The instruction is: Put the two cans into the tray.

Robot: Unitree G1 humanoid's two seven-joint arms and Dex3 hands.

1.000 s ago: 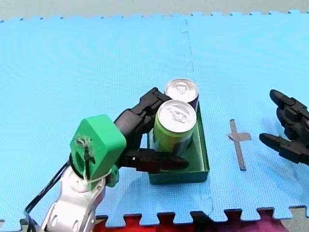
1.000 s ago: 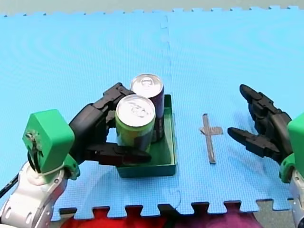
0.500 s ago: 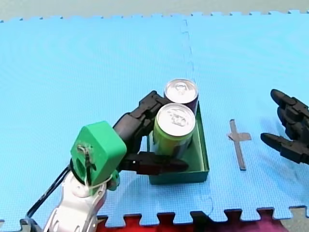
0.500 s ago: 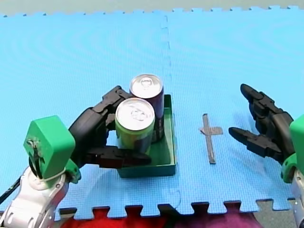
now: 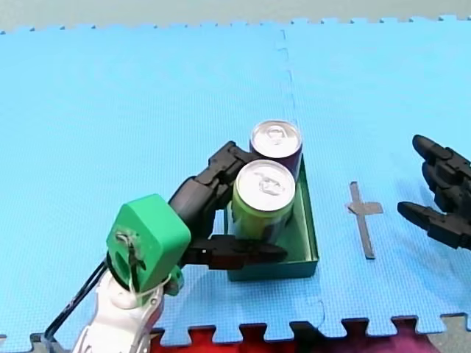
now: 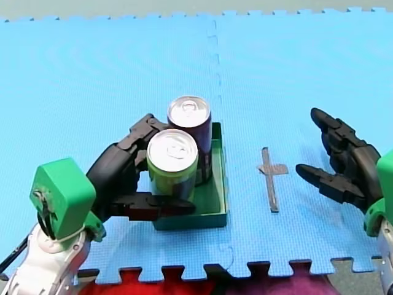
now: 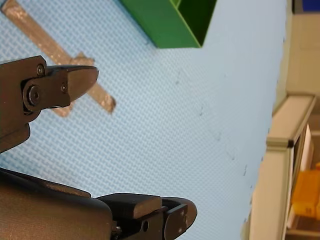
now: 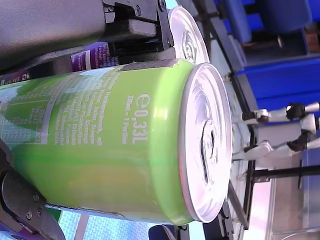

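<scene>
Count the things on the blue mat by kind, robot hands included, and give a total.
Cans: 2 (green can, grasped by the left hand; purple can)
Trays: 1 (green tray)
Tape marks: 1 (grey tape mark)
Hands: 2 (left hand at the tray; right hand beside the tape mark, holding nothing)
Total: 6

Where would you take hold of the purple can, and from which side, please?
Probably take the purple can by its upper wall, above the tray rim, from the right, where the free right hand is. It stands upright at the tray's far end; the green can, held by the left hand, blocks its near side.
</scene>
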